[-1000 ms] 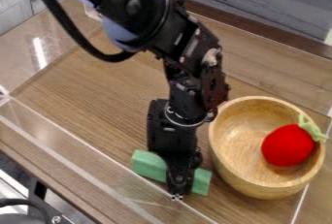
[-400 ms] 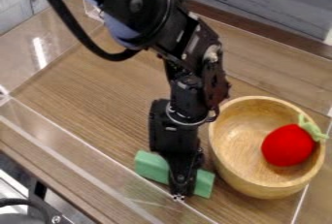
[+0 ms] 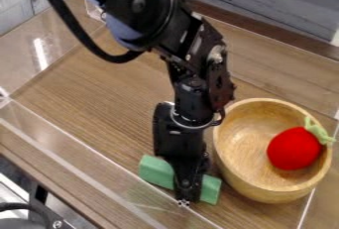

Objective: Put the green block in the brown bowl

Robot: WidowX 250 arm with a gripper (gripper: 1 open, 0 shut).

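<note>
While the bowl point(image 3: 241, 173) sits w/ the red ball point(image 3: 292, 149) in it, the green block point(image 3: 161, 174) is just beside it, pincer point(image 3: 189, 189) over block; can't tell if open/closed.

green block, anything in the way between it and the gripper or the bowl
Nothing visible: the gripper's fingers are down around the green block, and only the rim of the brown bowl rises before its inside.

no readable text, no labels (none legible)
</note>
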